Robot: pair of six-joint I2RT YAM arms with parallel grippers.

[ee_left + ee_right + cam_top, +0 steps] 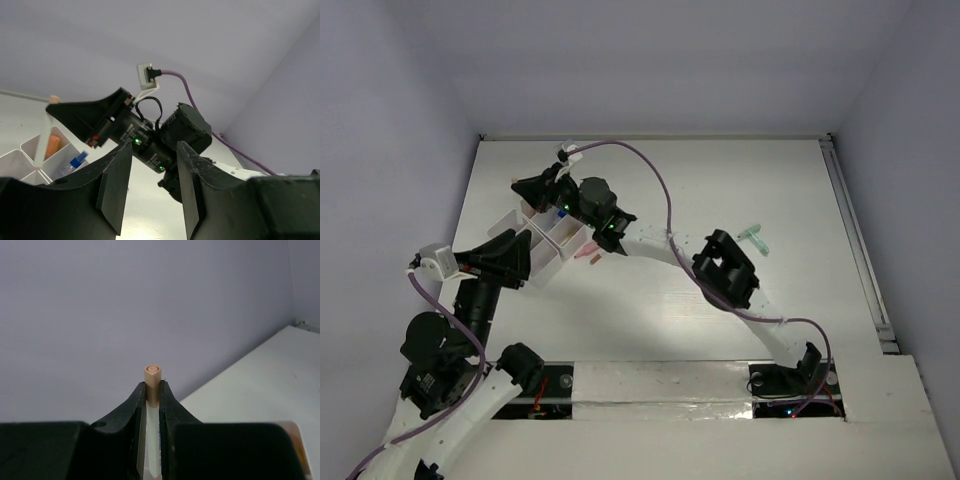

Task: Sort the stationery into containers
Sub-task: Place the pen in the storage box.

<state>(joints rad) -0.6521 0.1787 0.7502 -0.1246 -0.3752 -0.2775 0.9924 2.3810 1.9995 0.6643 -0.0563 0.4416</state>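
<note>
Right gripper (153, 390): jaws clenched on the cream stick (153, 372), peach tip poking out
Cream stick: over the white tray (558, 245), far edge
Left gripper (150, 185): jaws released, nothing between, at the tray's near-left edge
Pink piece (588, 252): on tabletop (720, 180), just beside the tray's right edge
Open room: bare tabletop right of the tray
</note>
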